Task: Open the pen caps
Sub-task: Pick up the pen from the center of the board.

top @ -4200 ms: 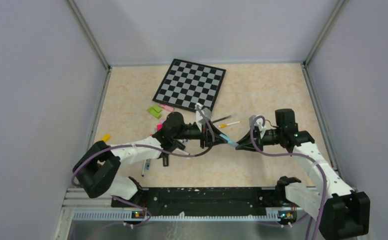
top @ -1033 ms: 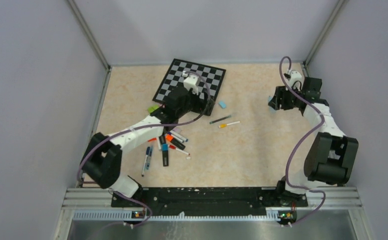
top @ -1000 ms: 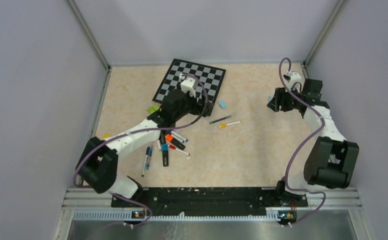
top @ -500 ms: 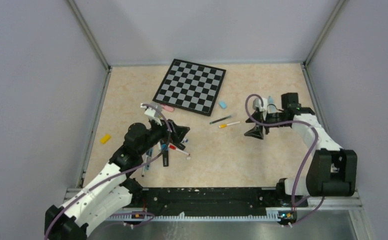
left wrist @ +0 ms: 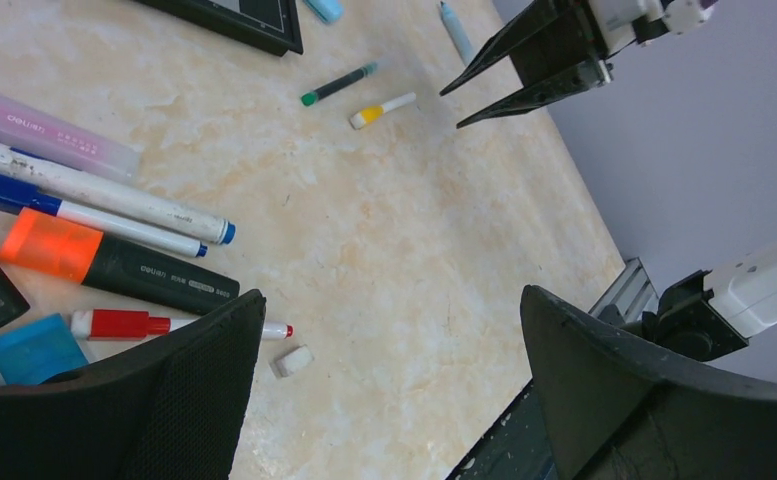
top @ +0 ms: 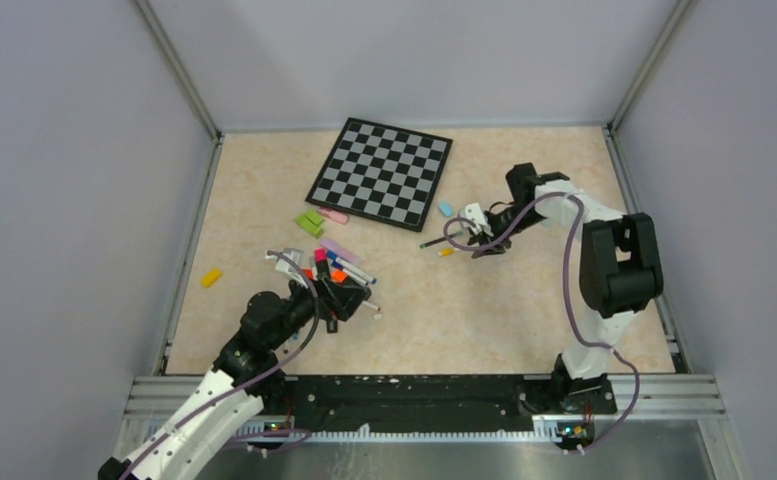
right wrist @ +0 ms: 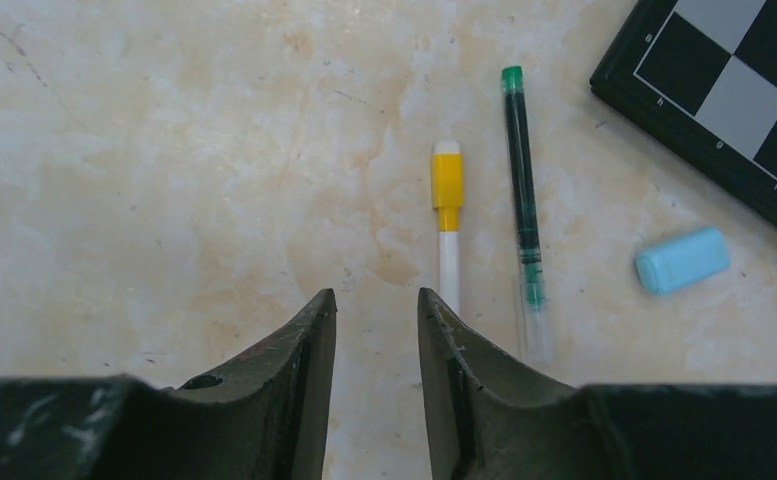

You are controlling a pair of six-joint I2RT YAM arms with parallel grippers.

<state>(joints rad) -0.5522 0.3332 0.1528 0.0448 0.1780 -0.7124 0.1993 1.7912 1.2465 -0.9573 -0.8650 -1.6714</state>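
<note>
In the top view, the left gripper (top: 352, 292) hangs over the near right edge of a heap of pens (top: 336, 268), left of centre on the table (top: 524, 310). Its jaws are spread wide and empty. The right gripper (top: 482, 244) sits low, right of centre, just right of a yellow-capped pen (top: 445, 251) and a thin green pen (top: 430, 242). A loose light-blue cap (top: 445, 209) lies a little farther away, beside the checkered board (top: 380, 170).

The left wrist view shows that gripper's fingers (left wrist: 194, 400) far apart over bare table. An orange-capped black highlighter (left wrist: 114, 265) and a blue-capped white marker (left wrist: 104, 195) lie just to their left.

In the right wrist view, the fingers (right wrist: 304, 390) stand a narrow gap apart with only table between them. The yellow-capped pen lies lengthwise just outside that gap, its white barrel ending beside one finger and its yellow cap (right wrist: 447, 182) on. The green pen lies parallel beside it.

The step appears to be reaching for the next capped pen. The right gripper would likely need to shift sideways, straddle the white barrel clear of the cap, close and lift. The left gripper could then pull the cap off.
</note>
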